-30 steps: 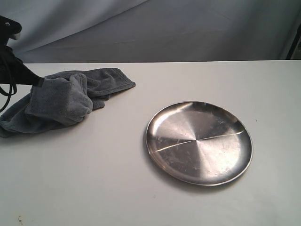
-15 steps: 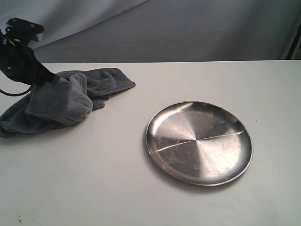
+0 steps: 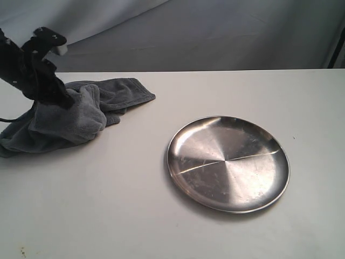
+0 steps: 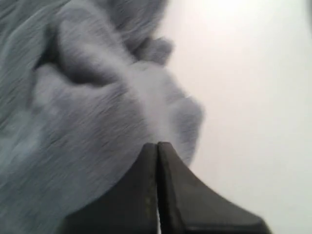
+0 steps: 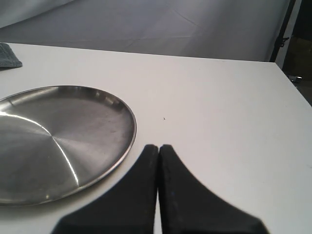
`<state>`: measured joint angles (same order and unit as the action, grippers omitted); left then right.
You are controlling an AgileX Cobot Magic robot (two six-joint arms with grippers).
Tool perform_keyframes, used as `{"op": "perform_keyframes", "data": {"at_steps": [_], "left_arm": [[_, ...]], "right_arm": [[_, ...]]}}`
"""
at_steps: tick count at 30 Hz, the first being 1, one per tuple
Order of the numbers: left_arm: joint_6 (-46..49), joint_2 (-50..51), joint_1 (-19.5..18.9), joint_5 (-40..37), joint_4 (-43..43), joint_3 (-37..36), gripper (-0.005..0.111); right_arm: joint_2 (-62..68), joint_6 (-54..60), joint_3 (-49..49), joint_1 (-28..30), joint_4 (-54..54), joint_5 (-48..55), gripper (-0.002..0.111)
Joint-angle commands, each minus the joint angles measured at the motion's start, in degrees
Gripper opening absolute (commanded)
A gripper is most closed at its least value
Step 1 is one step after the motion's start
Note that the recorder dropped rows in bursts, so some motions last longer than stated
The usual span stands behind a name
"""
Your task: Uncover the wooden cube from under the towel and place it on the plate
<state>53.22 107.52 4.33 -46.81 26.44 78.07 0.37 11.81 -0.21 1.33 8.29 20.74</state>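
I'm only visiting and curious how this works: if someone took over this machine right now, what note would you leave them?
Left gripper: shut, nothing seen between its fingers, tip at the bunched towel.
Right gripper: shut, empty, over the bare table beside the plate.
Wooden cube: not visible in any view; presumably under the towel.
Done: nothing yet.
Left: pull the towel off, pick up the cube, set it on the empty plate.
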Motion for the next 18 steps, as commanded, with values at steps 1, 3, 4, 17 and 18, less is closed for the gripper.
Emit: {"op": "perform_keyframes", "data": {"at_steps": [1, 3, 4, 17, 18], "left_arm": [[24.3, -0.3, 0.3, -0.9, 27.0, 0.3, 0.000], [26.5, -0.3, 0.3, 4.5, 29.9, 0.3, 0.000], [22.9, -0.4, 0.3, 10.0, 29.8, 0.3, 0.000], [-4.1, -0.9, -5.1, 26.9, 7.0, 0.3, 0.000], [-4.6, -0.9, -6.1, 26.0, 7.0, 0.3, 0.000]], "right_arm": [[-0.4, 0.0, 0.2, -0.2, -0.1, -0.6, 0.000], [-0.4, 0.0, 0.2, -0.2, -0.1, -0.6, 0.000], [-0.4, 0.0, 0.2, -0.2, -0.1, -0.6, 0.000], [-0.4, 0.0, 0.2, -0.2, -0.1, -0.6, 0.000], [-0.4, 0.0, 0.2, -0.2, -0.1, -0.6, 0.000]]}}
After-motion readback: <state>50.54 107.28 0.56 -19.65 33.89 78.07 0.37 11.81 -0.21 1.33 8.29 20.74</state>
